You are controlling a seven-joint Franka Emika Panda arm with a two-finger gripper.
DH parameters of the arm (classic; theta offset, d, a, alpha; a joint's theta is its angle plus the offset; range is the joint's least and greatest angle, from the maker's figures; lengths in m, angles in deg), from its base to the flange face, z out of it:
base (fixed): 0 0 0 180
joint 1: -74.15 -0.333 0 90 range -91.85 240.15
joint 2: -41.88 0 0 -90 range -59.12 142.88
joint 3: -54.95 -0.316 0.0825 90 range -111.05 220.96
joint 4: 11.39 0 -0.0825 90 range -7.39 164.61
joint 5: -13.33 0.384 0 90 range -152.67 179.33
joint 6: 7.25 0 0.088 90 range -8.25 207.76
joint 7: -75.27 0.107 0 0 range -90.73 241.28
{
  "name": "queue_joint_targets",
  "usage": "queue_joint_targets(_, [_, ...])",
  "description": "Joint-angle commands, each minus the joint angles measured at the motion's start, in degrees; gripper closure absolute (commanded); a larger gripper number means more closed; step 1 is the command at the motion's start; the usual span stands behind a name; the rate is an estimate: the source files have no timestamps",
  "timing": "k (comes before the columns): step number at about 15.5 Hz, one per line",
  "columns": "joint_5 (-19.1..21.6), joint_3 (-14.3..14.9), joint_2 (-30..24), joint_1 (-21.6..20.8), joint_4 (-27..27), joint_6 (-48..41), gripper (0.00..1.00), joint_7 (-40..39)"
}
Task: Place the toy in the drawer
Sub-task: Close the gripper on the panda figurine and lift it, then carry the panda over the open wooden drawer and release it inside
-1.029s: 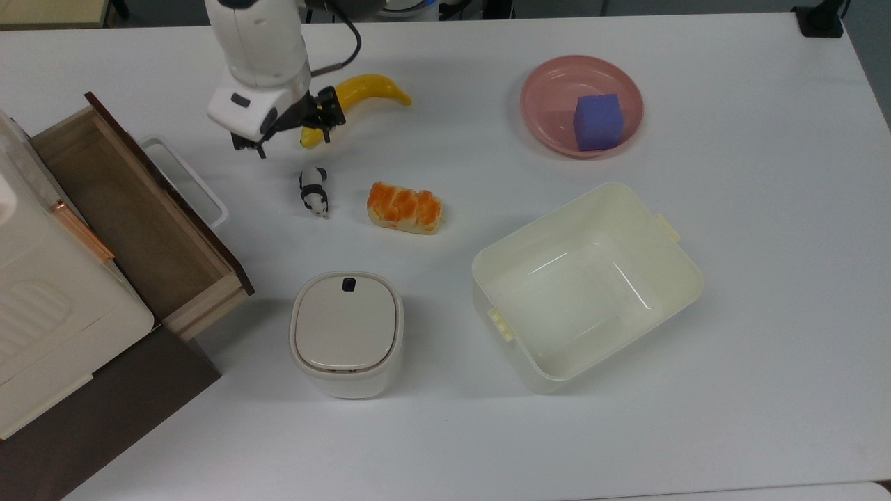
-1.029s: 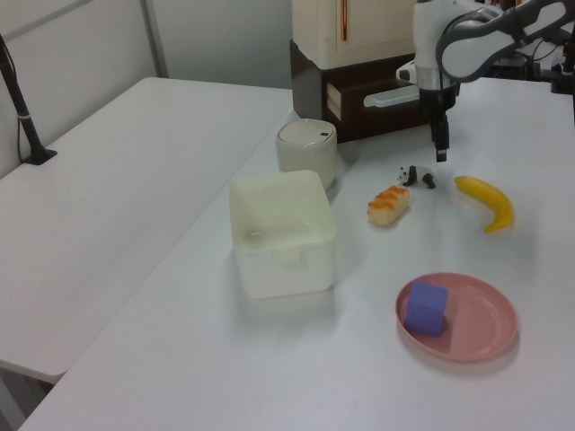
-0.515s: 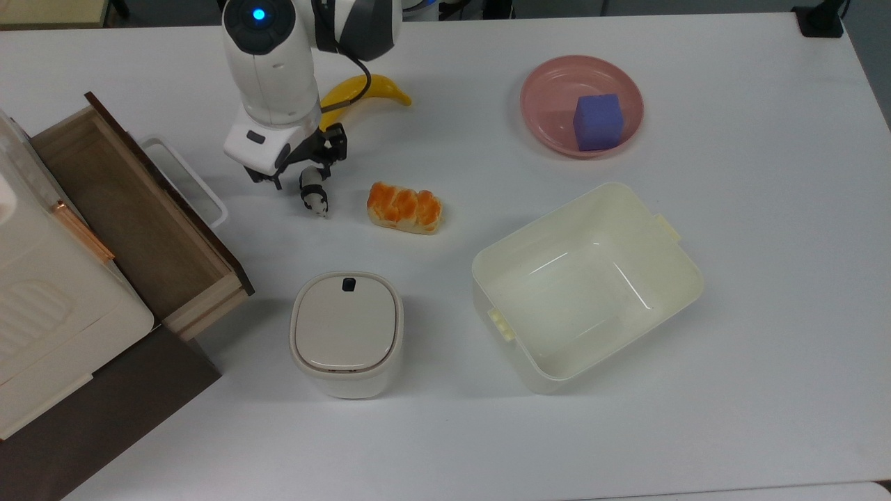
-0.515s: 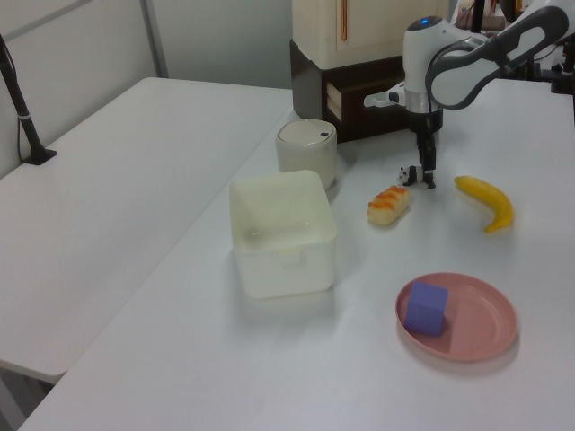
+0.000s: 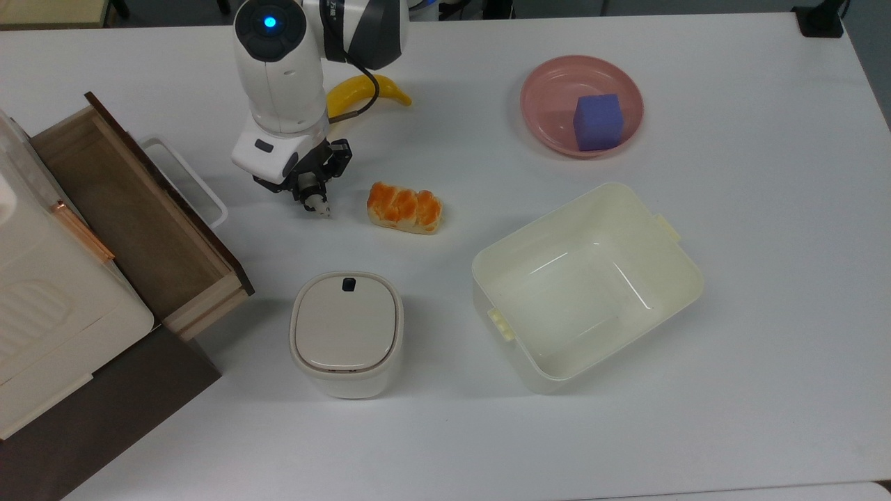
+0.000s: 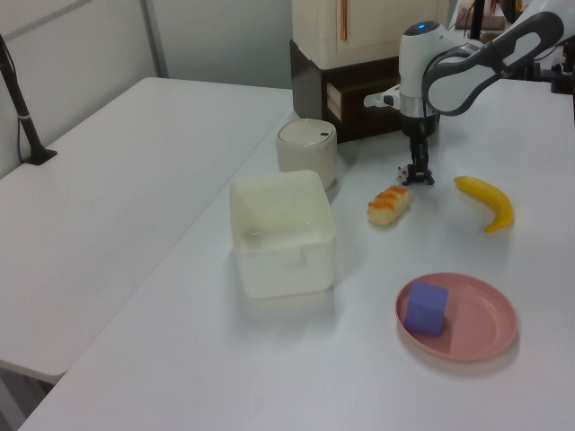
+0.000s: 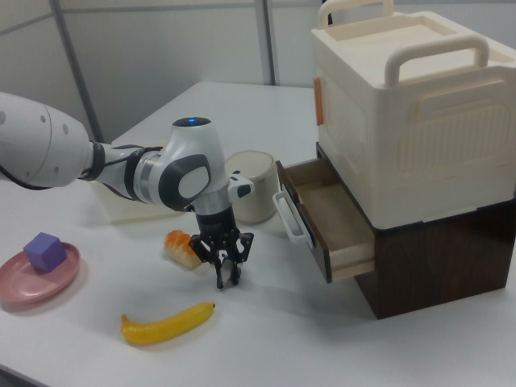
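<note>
One step is in hand: the grasp. The gripper (image 5: 311, 186) is down at the desk (image 5: 626, 417) with its fingers clamped on the toy (image 5: 317, 203) (not yet lifted). The toy lies at nine o'clock of the bread loaf (image 5: 404, 207) in the top view. Next: lift, carry to the open drawer (image 5: 132, 216).
</note>
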Motion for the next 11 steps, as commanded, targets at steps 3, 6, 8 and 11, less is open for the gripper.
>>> queue_joint_targets(3, [-0.71, 0.17, -2.96, -2.34, -1.74, -4.65, 0.84, 1.77])
queue_joint_targets(6, [-0.71, -0.01, -4.19, -2.60, -5.78, -10.81, 0.84, 1.77])
queue_joint_targets(8, [-0.71, 0.08, -4.37, -3.83, -8.86, -14.06, 0.84, 1.86])
queue_joint_targets(11, [-0.71, 0.17, -4.63, -3.66, -14.82, -19.15, 0.84, 1.77])
